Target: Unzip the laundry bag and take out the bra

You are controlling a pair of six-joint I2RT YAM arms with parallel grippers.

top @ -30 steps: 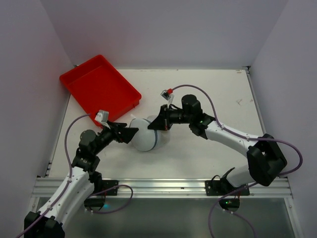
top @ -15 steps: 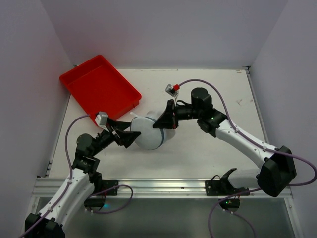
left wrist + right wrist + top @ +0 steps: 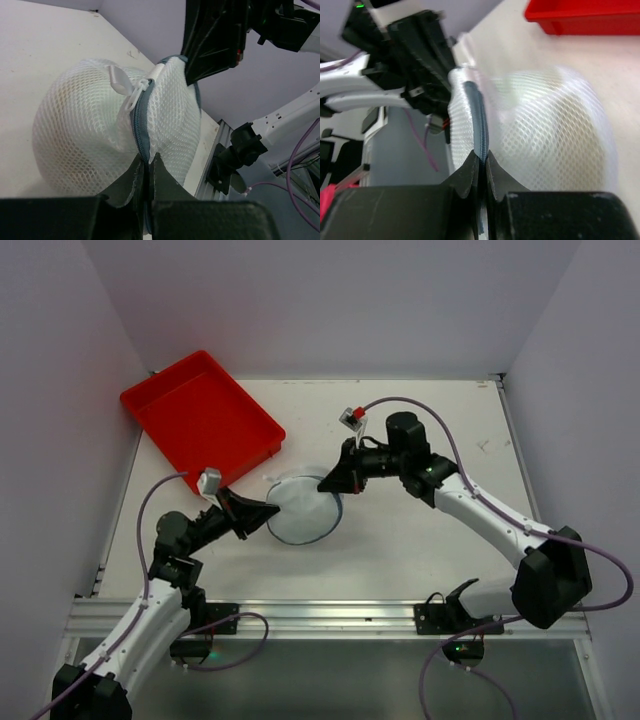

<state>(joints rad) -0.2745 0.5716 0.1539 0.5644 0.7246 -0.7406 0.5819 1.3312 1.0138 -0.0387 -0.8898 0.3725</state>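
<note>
The laundry bag point(image 3: 303, 509) is a round white mesh pouch ringed by a grey-blue zip, held up above the table's middle. My left gripper point(image 3: 268, 512) is shut on its zip seam at the left rim, seen in the left wrist view point(image 3: 145, 165). My right gripper point(image 3: 328, 485) is shut on the zip seam at the bag's upper right rim, seen in the right wrist view point(image 3: 482, 160). The white zip pull point(image 3: 129, 102) with a ribbon loop sits on top of the bag point(image 3: 90, 135). The bra is hidden inside the mesh.
A red plastic tray point(image 3: 200, 415) stands at the back left, close behind the bag. The table's metal front rail point(image 3: 320, 615) runs along the near edge. White walls enclose the left, back and right sides.
The bag has turned from a domed side-on shape to being held flatter with its zip ring facing up. The right gripper moved up and right; the left gripper shifted slightly right. The left has just closed; the right stays clamped.
</note>
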